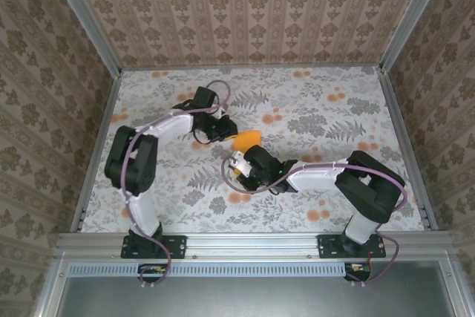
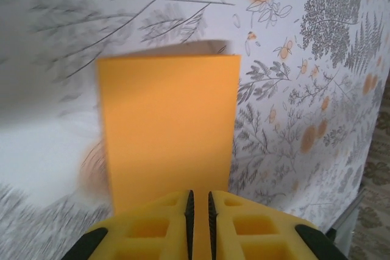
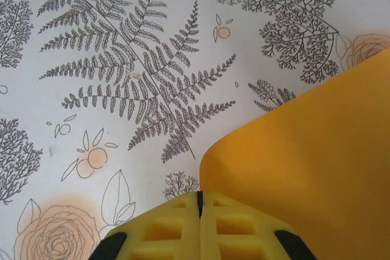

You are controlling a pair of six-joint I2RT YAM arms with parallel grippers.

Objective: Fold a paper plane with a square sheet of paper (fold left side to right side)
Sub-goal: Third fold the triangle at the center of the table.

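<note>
Grey-and-orange tabletop (image 1: 319,109): fern and flower print, walled on three sides.
left arm (image 1: 167,128): bent across toward the centre from the left.
right arm (image 1: 319,174): stretched low toward the centre from the right.
square sheet of paper (image 1: 249,139): plain bright orange, near the middle of the tabletop, between the two arms' ends. It is partly lifted, and one part bows upward in a soft curve. No sharp crease is visible.
left hand (image 2: 199,199): fingers nearly pressed together, with orange showing in the slit. It has not yet pinched the sheet, and the sheet runs out flat ahead of it.
right hand (image 3: 199,198): fingers pressed together with no gap. The curled sheet runs alongside and behind one finger; I cannot tell whether any paper is caught.
step in hand: judged to be bringing the left side over onto the right side, with the fold not yet set.
doing it well: pinch only the very edge and carry it over in a low arc. Match edge to edge and corner to corner before pressing. Pin the resting side with the right hand so nothing slides, then stroke along the bend to set the crease.
risk: thin paper may buckle, slip from the pinch, or crease askew.
</note>
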